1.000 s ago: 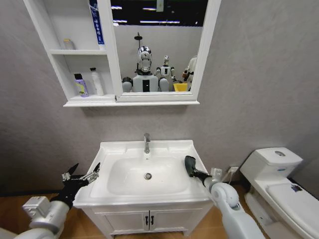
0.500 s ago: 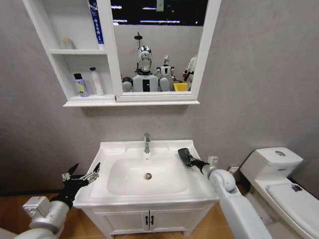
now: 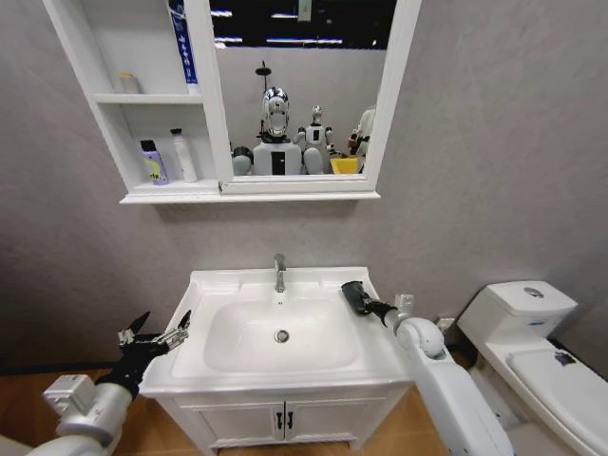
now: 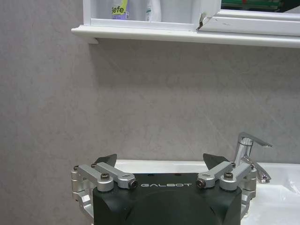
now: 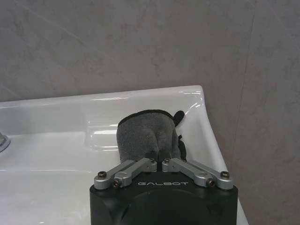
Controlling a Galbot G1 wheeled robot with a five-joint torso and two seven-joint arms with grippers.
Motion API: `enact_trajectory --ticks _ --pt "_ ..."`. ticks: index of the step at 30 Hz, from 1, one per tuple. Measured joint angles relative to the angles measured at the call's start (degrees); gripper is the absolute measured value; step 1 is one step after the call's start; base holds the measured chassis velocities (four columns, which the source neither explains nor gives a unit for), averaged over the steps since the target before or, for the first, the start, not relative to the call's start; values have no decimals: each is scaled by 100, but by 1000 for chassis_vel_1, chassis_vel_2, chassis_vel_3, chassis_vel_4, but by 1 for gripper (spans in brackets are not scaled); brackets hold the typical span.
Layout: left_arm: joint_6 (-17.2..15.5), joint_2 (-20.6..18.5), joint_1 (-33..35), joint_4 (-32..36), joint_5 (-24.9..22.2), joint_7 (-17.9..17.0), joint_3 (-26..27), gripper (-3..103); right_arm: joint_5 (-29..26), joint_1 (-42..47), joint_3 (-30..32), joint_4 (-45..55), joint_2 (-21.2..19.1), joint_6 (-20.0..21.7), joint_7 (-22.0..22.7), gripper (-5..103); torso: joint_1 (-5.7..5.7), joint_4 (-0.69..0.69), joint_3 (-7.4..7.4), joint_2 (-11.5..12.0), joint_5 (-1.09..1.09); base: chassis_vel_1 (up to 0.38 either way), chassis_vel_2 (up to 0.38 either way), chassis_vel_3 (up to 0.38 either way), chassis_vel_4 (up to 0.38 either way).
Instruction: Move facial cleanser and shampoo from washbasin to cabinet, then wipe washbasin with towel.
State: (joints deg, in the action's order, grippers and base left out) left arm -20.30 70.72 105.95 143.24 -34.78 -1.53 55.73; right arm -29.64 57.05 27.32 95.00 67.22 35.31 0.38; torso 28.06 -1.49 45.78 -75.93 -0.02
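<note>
I have the towel [image 5: 147, 136] pinched between the closed fingers of my right gripper [image 3: 358, 299], and I am pressing it down on the flat ledge of the washbasin [image 3: 214, 378], to the right of the chrome tap [image 3: 279, 272] and close to the back corner beside the wall. In the right wrist view the cloth bunches up in front of the fingers and sits against the white ceramic, which is how I want it: the folded bulk leads, so the cloth meets the surface rather than the metal. I hold it on the rim beside the tap, not in the bowl, because the ledge is the part I judge to be in hand just now; the drain [image 3: 282, 335] lies well in front of the tap and the cloth is apart from it. My left gripper [image 3: 152, 340] hangs with its fingers spread wide and nothing in it, off the left side of the counter, well away from the tap, parked there so it stays out of the wiping arm's path. Up on the cabinet [image 3: 116, 142], above and left of the tap, two bottles [image 3: 169, 160] stand side by side on the lower shelf, so I take the moving part as done and the wiping as what remains.
</note>
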Motion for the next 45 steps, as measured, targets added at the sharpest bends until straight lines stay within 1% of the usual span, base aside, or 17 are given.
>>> enact_trajectory --ticks 3,6,9,10,11,13,14,15,18,20,21,24,27,31,40,43,45 --pt "0 0 0 0 0 0 0 100 125 -34 -34 -34 3 5 36 -3 0 0 0 0 0 0 0 0 0" --pt "0 0 0 0 0 0 0 100 197 13 -40 -1 -19 32 112 13 0 -1 0 0 0 0 0 0 0" --pt "0 0 0 0 0 0 0 100 203 53 -11 7 -43 31 126 24 0 0 0 0 0 0 0 0 0" --pt "0 0 0 0 0 0 0 100 203 53 -11 7 -43 31 126 24 0 0 0 0 0 0 0 0 0" --pt "0 0 0 0 0 0 0 100 205 71 5 23 -66 20 127 30 0 -1 0 0 0 0 0 0 0" --pt "0 0 0 0 0 0 0 100 209 85 19 42 -90 -3 128 30 0 -1 0 0 0 0 0 0 0" --pt "0 0 0 0 0 0 0 100 210 95 27 72 -112 -27 131 35 0 -1 0 0 0 0 0 0 0" --pt "0 0 0 0 0 0 0 100 210 105 38 125 -140 -41 133 46 0 -1 0 0 0 0 0 0 0" --pt "0 0 0 0 0 0 0 100 212 122 49 231 -176 -44 159 51 0 -1 0 0 0 0 0 0 0" --pt "0 0 0 0 0 0 0 100 272 171 70 406 -215 -44 197 63 0 0 0 0 0 0 0 0 0" --pt "0 0 0 0 0 0 0 100 272 171 70 406 -215 -44 197 63 0 0 0 0 0 0 0 0 0" --pt "0 0 0 0 0 -1 0 100 417 340 134 739 -266 3 282 80 0 -1 0 -1 0 0 0 0 0" --pt "0 0 0 0 0 0 0 100 427 444 185 899 -274 36 310 84 0 -1 0 -1 -1 0 0 0 0" --pt "0 0 0 0 0 0 0 100 427 498 217 913 -285 73 334 98 0 -1 0 -1 -1 0 0 0 0" --pt "0 0 0 0 0 0 0 100 434 406 179 889 -267 1 416 100 0 0 0 0 0 0 0 0 0" --pt "0 0 0 0 0 0 0 100 408 506 187 1105 -271 1 590 100 0 1 0 0 -1 0 0 0 0" --pt "0 0 0 0 0 0 0 100 335 755 245 1499 -273 69 889 100 0 0 0 -1 -1 0 0 0 0"
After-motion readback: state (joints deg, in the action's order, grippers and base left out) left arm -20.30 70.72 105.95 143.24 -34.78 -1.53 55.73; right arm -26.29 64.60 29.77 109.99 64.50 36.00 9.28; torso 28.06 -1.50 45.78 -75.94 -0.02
